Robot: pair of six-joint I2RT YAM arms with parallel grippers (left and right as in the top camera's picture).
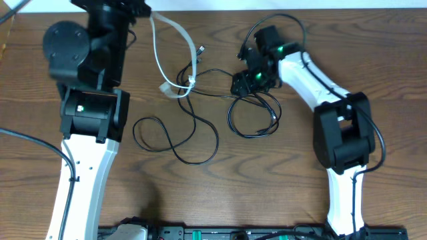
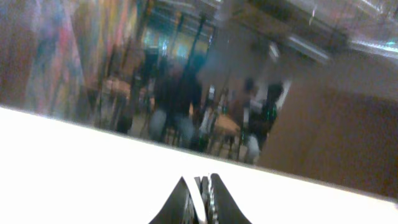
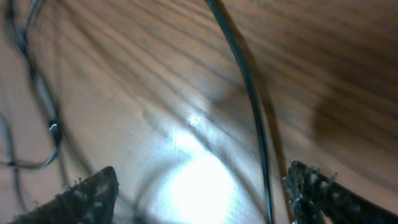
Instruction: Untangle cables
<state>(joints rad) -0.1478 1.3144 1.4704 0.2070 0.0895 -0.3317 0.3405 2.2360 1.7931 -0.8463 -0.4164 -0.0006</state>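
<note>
The right gripper (image 3: 202, 183) hangs with its jaws wide apart and empty. The black cable (image 3: 249, 93) runs between them, close to one finger. Beyond the jaws, black loops cross the white cable (image 1: 175, 92), whose far end the left gripper (image 2: 200, 193) pinches tight. The untangling looks midway; next, lift away empty and leave the black strand lying. No containers are visible.

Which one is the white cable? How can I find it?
Find the big left arm on the wooden table. From the left gripper a cord curves toward the table's middle: that is the white cable. It is the only pale cord; the black cable beside it is dark and longer.
</note>
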